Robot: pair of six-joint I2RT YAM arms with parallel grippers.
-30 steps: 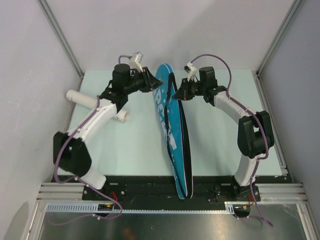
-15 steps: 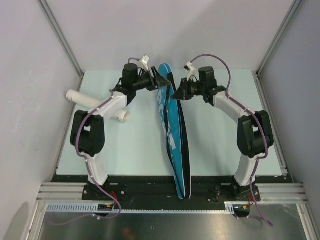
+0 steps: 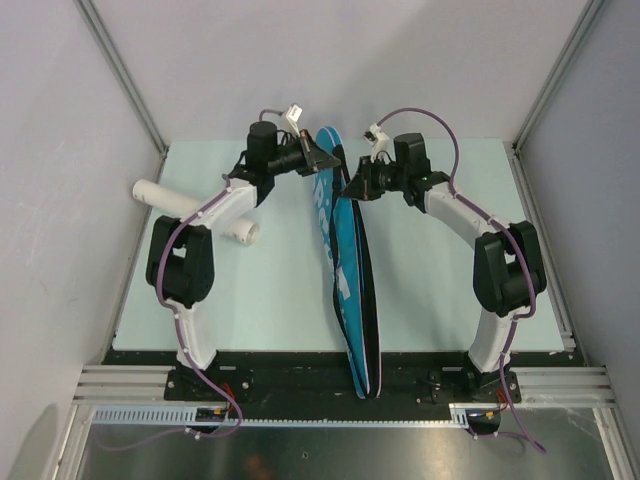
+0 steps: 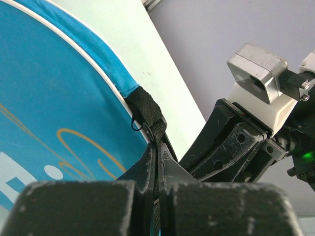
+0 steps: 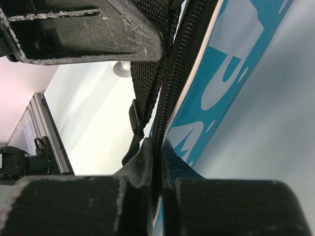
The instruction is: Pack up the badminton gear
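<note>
The long blue racket bag lies lengthwise down the middle of the table, its black strap along its right side. At the bag's far end, my left gripper is shut on the black strap; in the left wrist view the fingertips pinch the webbing just below the bag's corner. My right gripper is shut on the bag's zipper edge, close beside the left one. A white cardboard tube lies at the left, partly under the left arm.
Pale walls and metal frame posts close in the table on three sides. The bag's near end hangs over the black front rail. The right gripper's body fills the right of the left wrist view.
The left arm has shifted a little right at the bag's far end, and its gripper has shut on the strap. The right arm has barely moved.
</note>
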